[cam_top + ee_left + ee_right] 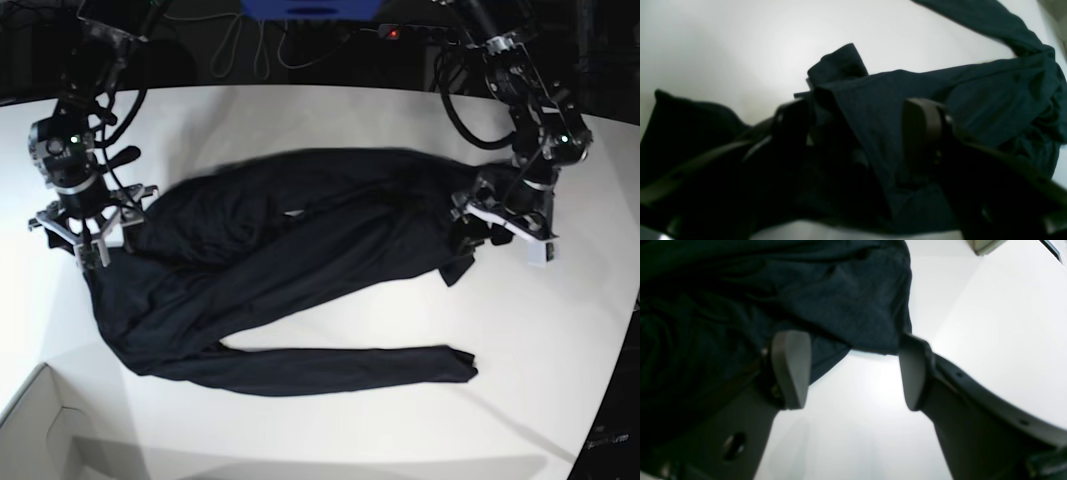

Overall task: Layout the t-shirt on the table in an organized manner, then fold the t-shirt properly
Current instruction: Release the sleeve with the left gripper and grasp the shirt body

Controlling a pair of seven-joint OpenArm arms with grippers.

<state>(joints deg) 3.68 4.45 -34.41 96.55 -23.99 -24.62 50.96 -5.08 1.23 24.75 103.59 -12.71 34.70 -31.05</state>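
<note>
Left wrist view. The t-shirt (893,110): dark fabric, bunched and lying on the table (740,50), one strip trailing to the far right. The left gripper (858,130): two dark fingers, one at left centre and one at right centre, with a fold of cloth running between them. The fingers stand fairly wide; whether they pinch the fold or merely straddle it cannot be told, as the near part of the picture is in deep shadow.

Right wrist view. The right gripper (853,370): grey pads well apart, nothing held. A corner of the t-shirt (806,290) lies just beyond the pads, its hem at the far tips; bare table (990,323) shows between and below them.

Base view. The table (330,115): white, glossy, carrying the whole garment. The t-shirt (300,270): spread roughly across the middle, but creased and skewed, with a long narrow band running along the near side toward the right and loose folds at centre. The right gripper (88,232) sits at the garment's left end; the left gripper (490,222) at its right end, over a corner. A white box (40,430) lies at the near left corner.

Progress, as judged: the laying-out stage is under way and unfinished. The cloth is stretched lengthwise but not flat or squared. Smoothing, straightening of sleeves and hem, and all folding remain.
</note>
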